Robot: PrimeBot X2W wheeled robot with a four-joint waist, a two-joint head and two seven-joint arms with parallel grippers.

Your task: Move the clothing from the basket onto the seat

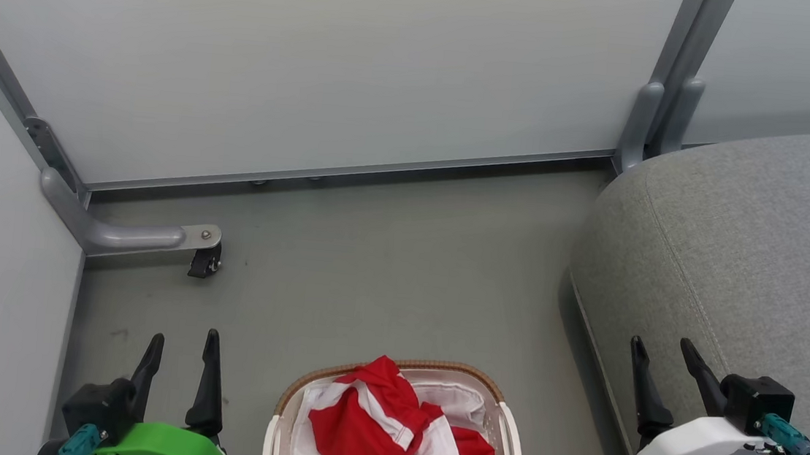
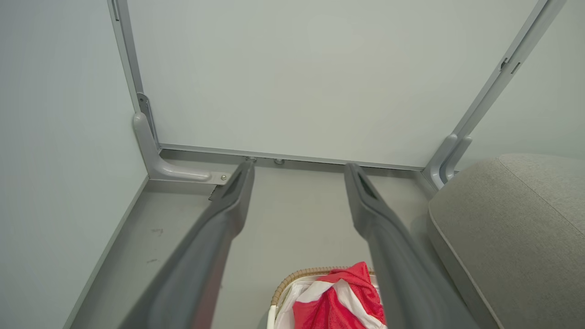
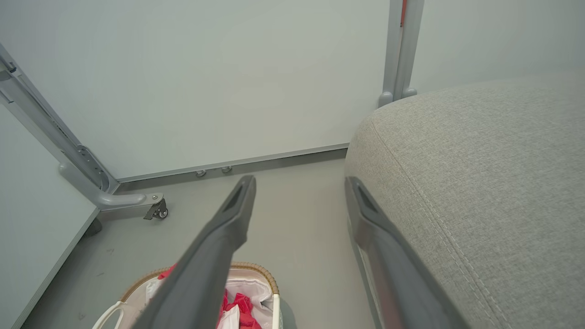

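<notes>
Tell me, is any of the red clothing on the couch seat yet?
No, the red clothing lies heaped in the basket, apart from the grey seat.

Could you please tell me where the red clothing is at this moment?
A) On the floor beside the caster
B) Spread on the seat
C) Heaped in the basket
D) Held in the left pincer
C: the clothing lies heaped inside the basket. Nothing red lies on the seat, and the left pincer and right pincer are open and hold nothing.
</notes>
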